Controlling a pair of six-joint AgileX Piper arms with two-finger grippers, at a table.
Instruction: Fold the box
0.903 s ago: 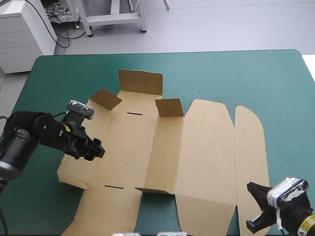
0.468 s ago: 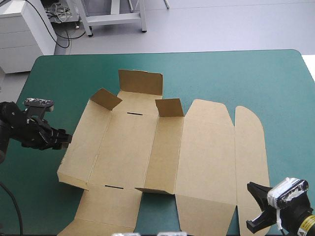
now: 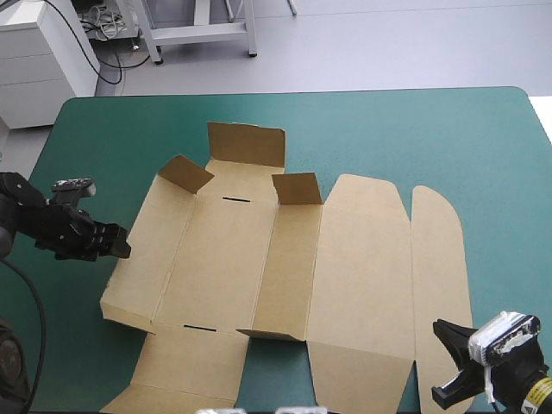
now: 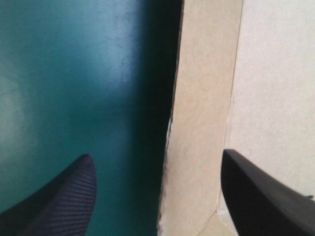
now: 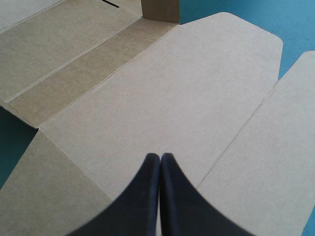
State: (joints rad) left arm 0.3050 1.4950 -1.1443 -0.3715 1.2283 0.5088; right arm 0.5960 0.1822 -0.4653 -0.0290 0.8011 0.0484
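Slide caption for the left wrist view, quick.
Open left gripper, black fingers apart, frames the left edge of the brown cardboard box sheet, shadowed against the teal-green table cover.

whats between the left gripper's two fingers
The left edge flap of the box stands between the open fingers of the left gripper, bare teal-green cover beside it; the left wrist view shows this.

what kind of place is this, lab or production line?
Probably a robotics lab bench, not a line: one table with a teal-green cover, the left gripper and right gripper at a single brown box, and a white cabinet beyond.
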